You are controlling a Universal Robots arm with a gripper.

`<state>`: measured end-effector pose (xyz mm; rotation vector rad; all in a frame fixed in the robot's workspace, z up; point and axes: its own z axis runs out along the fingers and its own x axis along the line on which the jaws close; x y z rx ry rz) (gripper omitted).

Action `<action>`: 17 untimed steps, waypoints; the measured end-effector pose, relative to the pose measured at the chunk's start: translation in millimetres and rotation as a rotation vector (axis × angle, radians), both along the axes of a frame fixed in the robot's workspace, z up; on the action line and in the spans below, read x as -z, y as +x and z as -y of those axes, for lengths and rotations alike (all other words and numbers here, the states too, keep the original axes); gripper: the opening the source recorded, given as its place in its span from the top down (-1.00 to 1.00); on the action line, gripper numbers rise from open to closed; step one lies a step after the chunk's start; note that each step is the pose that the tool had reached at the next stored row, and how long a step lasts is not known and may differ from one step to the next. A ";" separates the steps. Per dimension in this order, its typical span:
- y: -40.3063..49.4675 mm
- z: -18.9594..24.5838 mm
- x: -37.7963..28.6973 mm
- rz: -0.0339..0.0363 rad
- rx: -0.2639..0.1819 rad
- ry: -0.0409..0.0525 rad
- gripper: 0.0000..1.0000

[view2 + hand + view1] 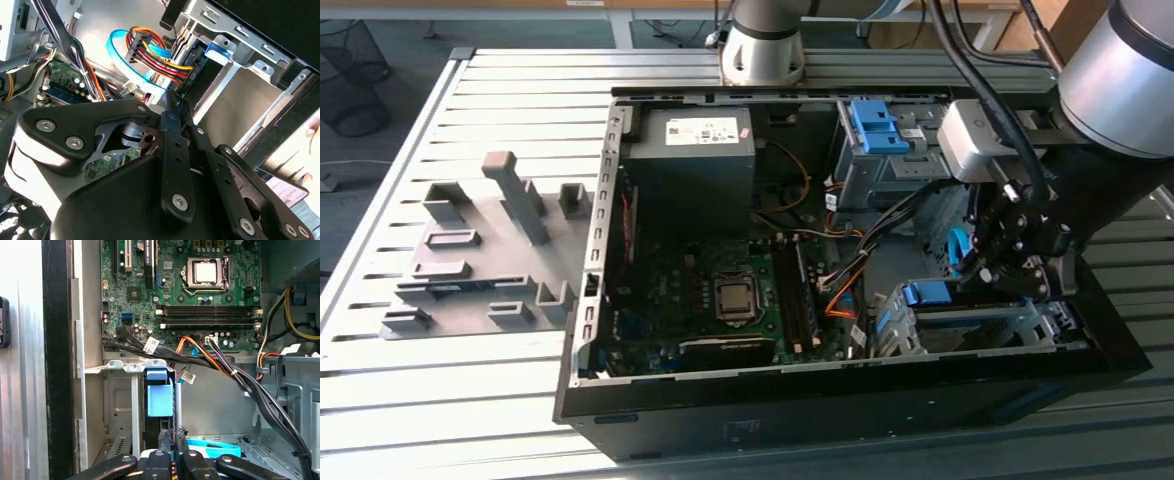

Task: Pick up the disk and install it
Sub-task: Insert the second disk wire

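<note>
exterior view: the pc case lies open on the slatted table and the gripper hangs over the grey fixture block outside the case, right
Not quite. The pc case does lie open on the slatted table, but the gripper is not over the grey fixture block. The exterior view shows it down inside the case, at the drive cage on that view's right.

In the second wrist view the black gripper [172, 112] reaches toward a metal drive cage [240, 60] at two o'clock. A bundle of coloured wires [155, 57] lies at twelve o'clock, a green circuit board [65, 77] at ten o'clock.
</note>
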<state>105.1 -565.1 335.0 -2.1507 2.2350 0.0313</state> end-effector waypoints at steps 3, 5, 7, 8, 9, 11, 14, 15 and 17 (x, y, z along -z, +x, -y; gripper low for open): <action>0.1 0.1 0.8 0.0000 0.001 0.0001 0.68; 0.1 0.1 1.2 0.0001 0.002 0.0000 0.68; 0.1 0.4 2.1 0.0001 0.003 0.0004 0.68; 0.1 0.4 2.6 0.0001 0.003 0.0003 0.68; 0.1 0.5 3.1 0.0000 0.003 0.0003 0.68; 0.1 0.7 4.3 0.0000 0.004 0.0002 0.68; 0.1 0.8 5.0 0.0000 0.004 -0.0002 0.68; 0.1 0.8 5.0 0.0000 0.004 -0.0001 0.68; 0.1 0.8 5.2 0.0000 0.004 0.0002 0.68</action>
